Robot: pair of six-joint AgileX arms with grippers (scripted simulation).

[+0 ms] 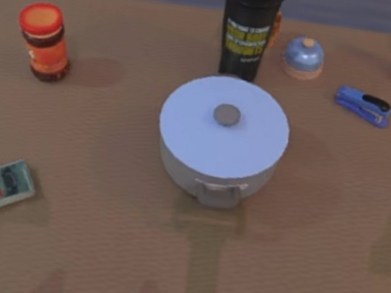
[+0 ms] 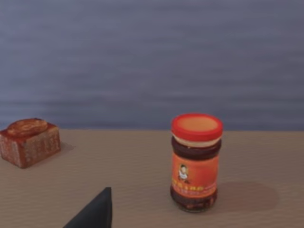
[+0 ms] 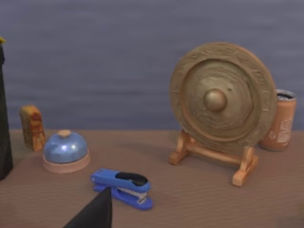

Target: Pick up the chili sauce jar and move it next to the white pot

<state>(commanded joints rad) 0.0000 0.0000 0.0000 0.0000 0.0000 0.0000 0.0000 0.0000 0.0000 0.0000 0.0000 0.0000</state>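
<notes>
Brown woven surface (image 1: 94, 249): small red-lidded chili sauce jar (image 1: 44, 41) stands far-left, well apart from the large lidded white pot (image 1: 222, 139) — a glancing approach could topple it; finger state cannot be told.

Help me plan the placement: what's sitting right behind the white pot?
Behind the white pot stands a tall black tumbler, seemingly close to its far rim. Whether they touch cannot be told; the pot's lid hides the tumbler's base. A blue bell sits farther right.

Lighting: even, moderately bright, diffuse. Shadows: soft dark patch on the surface (image 1: 322, 281) right of the chili sauce jar (image 1: 44, 41); faint one around the white pot (image 1: 222, 139). Glare: none.
</notes>
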